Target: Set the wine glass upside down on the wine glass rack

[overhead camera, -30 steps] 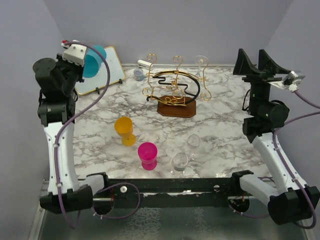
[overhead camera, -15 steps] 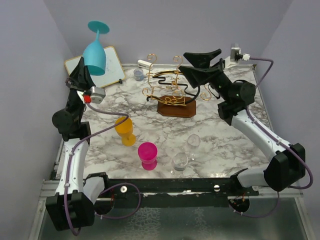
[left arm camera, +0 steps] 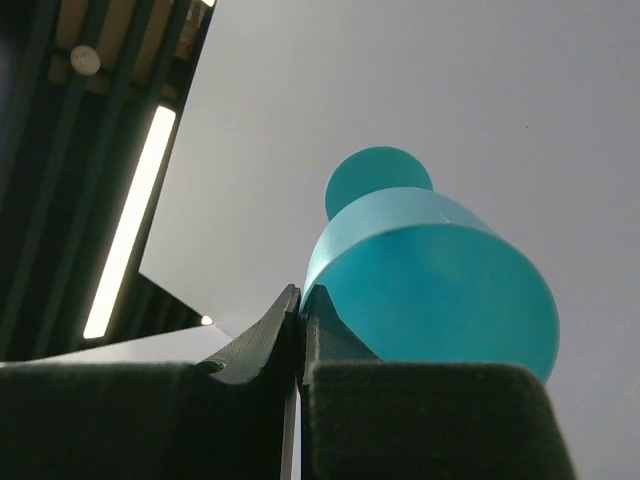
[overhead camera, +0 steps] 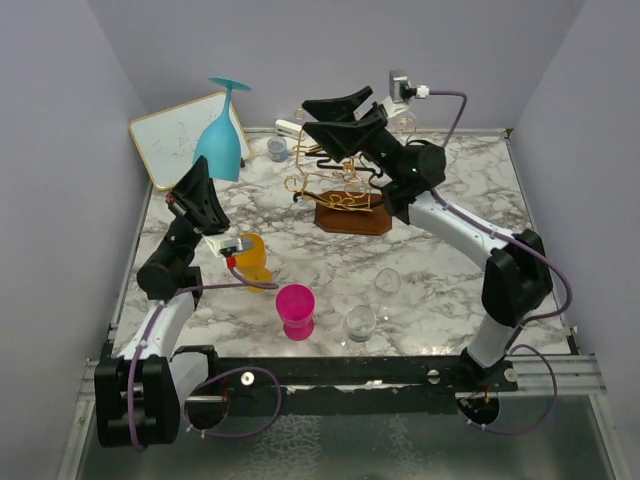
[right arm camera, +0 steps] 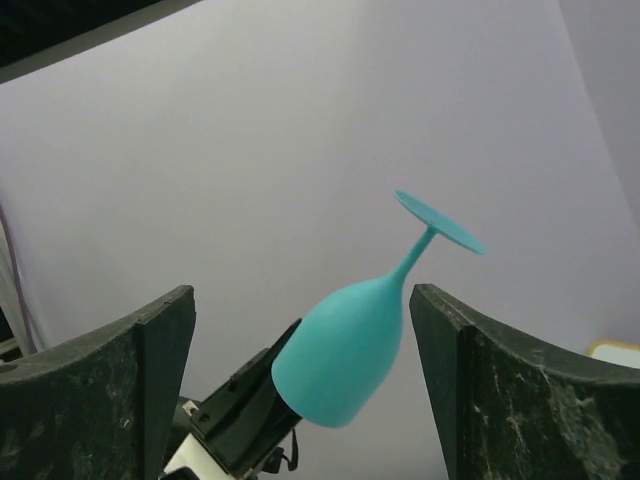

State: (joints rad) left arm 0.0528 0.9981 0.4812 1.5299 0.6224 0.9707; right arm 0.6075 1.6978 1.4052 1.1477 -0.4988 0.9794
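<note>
Top view, left pincer (overhead camera: pixel 203 178): clamped on the rim of the teal wine glass (overhead camera: pixel 222 145), which is foot up and raised over the back left of the desk (overhead camera: pixel 450 270).
Top view, right pincer (overhead camera: pixel 308 117): spread wide, empty, over the top wires of the wine glass rack (overhead camera: pixel 345 185).
Left wrist view: fingers (left arm camera: pixel 250 350) pressed together on the glass wall.
Right wrist view: fingers (right arm camera: pixel 480 380) apart, the glass between them and touching neither.

Mid-back on table (overhead camera: pixel 455 265): wine glass rack (overhead camera: pixel 352 217); left of it wine glass (overhead camera: pixel 220 148), whiteboard (overhead camera: pixel 172 138) behind.
</note>
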